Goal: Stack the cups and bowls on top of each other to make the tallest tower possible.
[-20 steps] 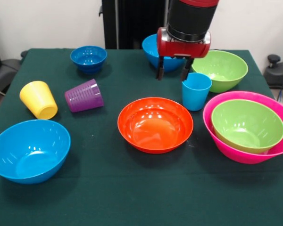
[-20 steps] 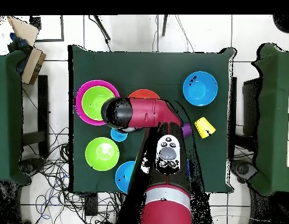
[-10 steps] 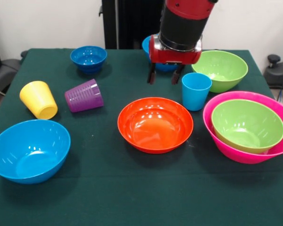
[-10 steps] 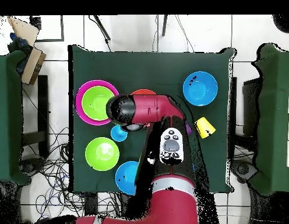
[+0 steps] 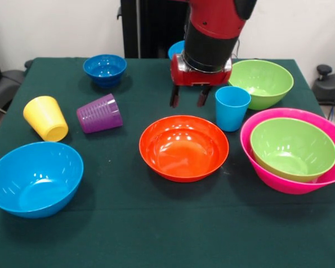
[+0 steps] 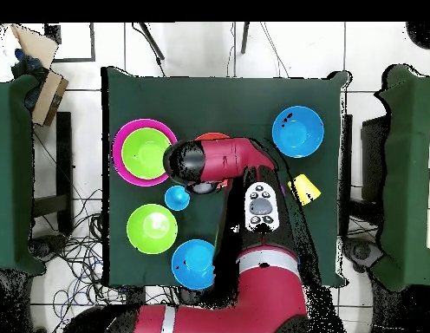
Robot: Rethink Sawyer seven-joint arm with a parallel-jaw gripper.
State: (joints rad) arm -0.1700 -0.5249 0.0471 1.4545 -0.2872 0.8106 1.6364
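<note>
My gripper (image 5: 187,100) is open and empty. It hangs well above the table behind the orange bowl (image 5: 183,147) and left of the upright light blue cup (image 5: 232,108). A lime green bowl (image 5: 293,148) sits inside the large pink bowl (image 5: 324,178) at the right. A second lime green bowl (image 5: 261,82) stands behind the cup. The yellow cup (image 5: 45,117) and the purple cup (image 5: 99,113) lie on their sides at the left. The small dark blue bowl (image 5: 104,68) is at the back left. One light blue bowl (image 5: 34,177) is at the front left. The other light blue bowl (image 5: 176,49) is mostly hidden behind the arm.
The dark green table (image 5: 156,234) ends close behind the far bowls. In the overhead view the arm (image 6: 218,162) covers the gripper and most of the orange bowl (image 6: 211,137). The light blue cup (image 6: 177,198) shows beside it.
My gripper has moved left in the front view, from behind the light blue cup to behind the orange bowl, and slightly lower. It stays open and empty. No cup or bowl moved.
</note>
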